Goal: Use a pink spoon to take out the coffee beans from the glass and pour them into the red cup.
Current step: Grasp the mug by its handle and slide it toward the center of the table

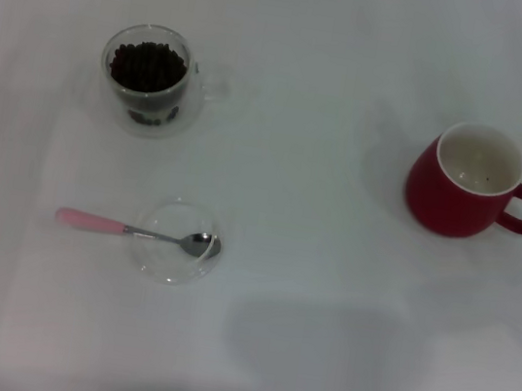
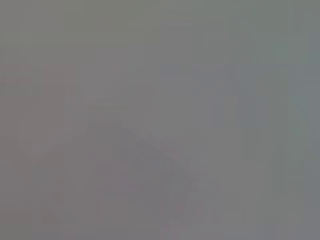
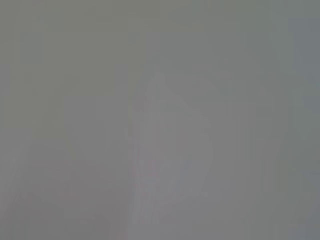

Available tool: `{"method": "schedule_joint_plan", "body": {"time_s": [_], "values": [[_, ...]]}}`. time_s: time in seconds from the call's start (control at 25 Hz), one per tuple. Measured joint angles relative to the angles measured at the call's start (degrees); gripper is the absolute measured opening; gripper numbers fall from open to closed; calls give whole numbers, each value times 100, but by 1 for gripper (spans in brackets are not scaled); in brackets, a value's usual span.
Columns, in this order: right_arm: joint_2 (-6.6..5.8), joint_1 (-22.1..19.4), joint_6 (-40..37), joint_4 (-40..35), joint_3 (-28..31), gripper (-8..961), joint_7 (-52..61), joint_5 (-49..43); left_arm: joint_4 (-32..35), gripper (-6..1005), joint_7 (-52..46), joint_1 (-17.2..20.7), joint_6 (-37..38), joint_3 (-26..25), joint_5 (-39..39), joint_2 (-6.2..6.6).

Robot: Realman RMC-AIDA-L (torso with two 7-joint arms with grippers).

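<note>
One glass dish (image 1: 175, 242) under spoon (image 1: 128, 229).

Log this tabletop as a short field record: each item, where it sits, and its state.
glass: far left, upright, holds coffee beans
pink spoon: near left, bowl resting in clear dish, handle pointing left
red cup: right side, upright, handle to the right, nearly empty
table: white
grippers: neither in view
</note>
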Motion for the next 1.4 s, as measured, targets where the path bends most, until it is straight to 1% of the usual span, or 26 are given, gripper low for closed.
{"method": "schedule_joint_plan", "body": {"time_s": [0.8,1.0,1.4], "values": [[17,7,-54,62,-7,643,7,-9,0,861,17,39,-8,0,0,0],[18,17,-54,29,-65,643,43,-9,-85,861,-6,42,-9,-31,-34,-6],[18,20,-196,25,-72,644,52,-5,-167,862,-31,134,212,-12,-7,-16]]}}
